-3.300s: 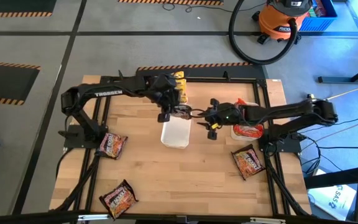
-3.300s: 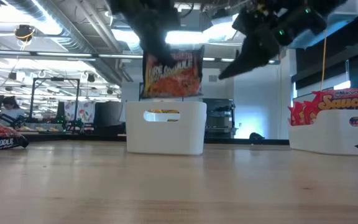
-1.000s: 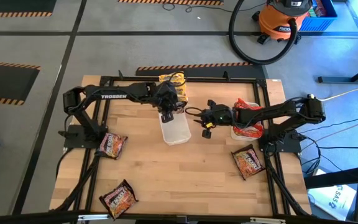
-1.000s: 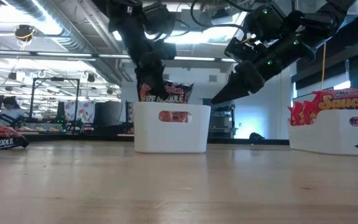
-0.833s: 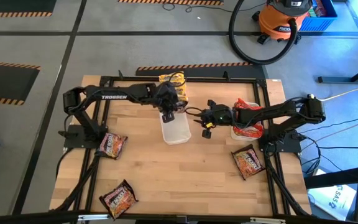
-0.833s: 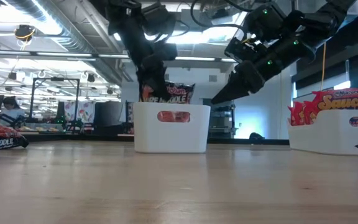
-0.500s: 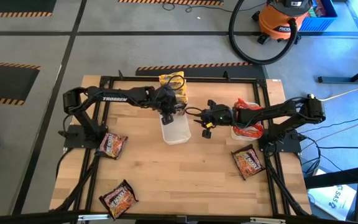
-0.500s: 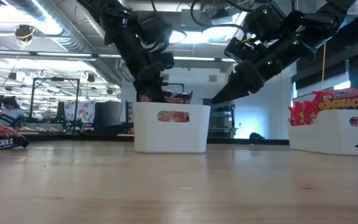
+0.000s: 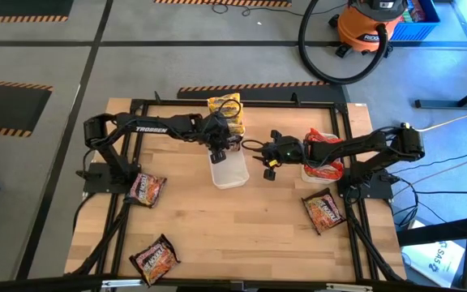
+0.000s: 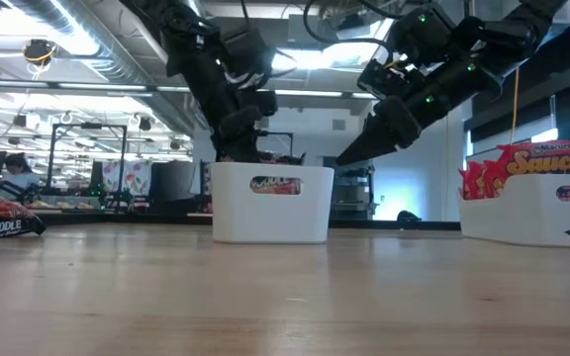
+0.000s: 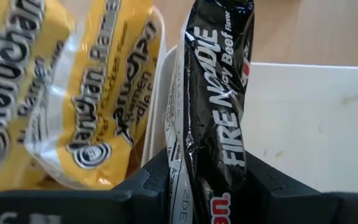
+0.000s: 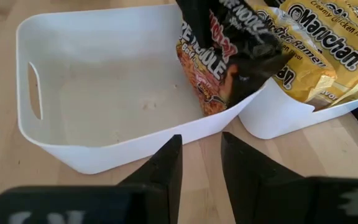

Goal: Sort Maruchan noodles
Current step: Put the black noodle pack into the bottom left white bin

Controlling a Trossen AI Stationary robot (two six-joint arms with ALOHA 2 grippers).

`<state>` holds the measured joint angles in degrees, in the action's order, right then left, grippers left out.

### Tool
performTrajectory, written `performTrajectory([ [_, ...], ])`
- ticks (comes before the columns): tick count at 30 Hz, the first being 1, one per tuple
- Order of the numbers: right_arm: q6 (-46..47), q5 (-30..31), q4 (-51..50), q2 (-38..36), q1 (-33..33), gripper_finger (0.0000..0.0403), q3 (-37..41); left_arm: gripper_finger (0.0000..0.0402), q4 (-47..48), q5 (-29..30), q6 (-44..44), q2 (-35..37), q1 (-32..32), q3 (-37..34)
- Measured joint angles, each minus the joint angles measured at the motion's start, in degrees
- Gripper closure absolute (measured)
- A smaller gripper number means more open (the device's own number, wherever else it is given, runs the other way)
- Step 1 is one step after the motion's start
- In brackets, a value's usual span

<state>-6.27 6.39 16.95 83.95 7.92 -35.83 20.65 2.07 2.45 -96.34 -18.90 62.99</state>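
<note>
From above, the wooden surface [image 9: 242, 219] carries a white bin [image 9: 229, 168] near centre, with loose packets at 4, 7 and 9 o'clock. The left wrist view alone shows the left pincer [image 11: 207, 180] pinching a black Fire Noodle packet [image 11: 216, 106] inside that bin. The right pincer [image 12: 201, 165], narrowly parted and holding nothing, hovers just beside it.

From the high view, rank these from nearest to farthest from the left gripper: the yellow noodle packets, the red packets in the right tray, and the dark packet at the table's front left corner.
1. Yellow noodle packets: right beside the left gripper, toward the table's far edge.
2. Red packets: in the right tray, past the right gripper.
3. Dark packet: alone at the table's front left corner, farthest away.
</note>
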Motion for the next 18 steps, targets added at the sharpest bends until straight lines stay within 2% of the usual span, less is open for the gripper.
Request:
performTrajectory([
  [5,0.0,0.0,0.0,0.0,0.0,0.0313,0.0,0.029,0.0,0.4,-0.6,-2.3,-0.2,0.0],
  [14,0.0,0.0,0.0,0.0,0.0,0.0313,0.0,0.0289,-0.5,2.2,-2.8,-2.3,-0.1,0.0],
  [18,0.0,0.0,-0.1,0.0,0.0,0.0313,0.0,0.0273,-0.3,2.6,-2.1,-2.3,-0.1,0.0],
])
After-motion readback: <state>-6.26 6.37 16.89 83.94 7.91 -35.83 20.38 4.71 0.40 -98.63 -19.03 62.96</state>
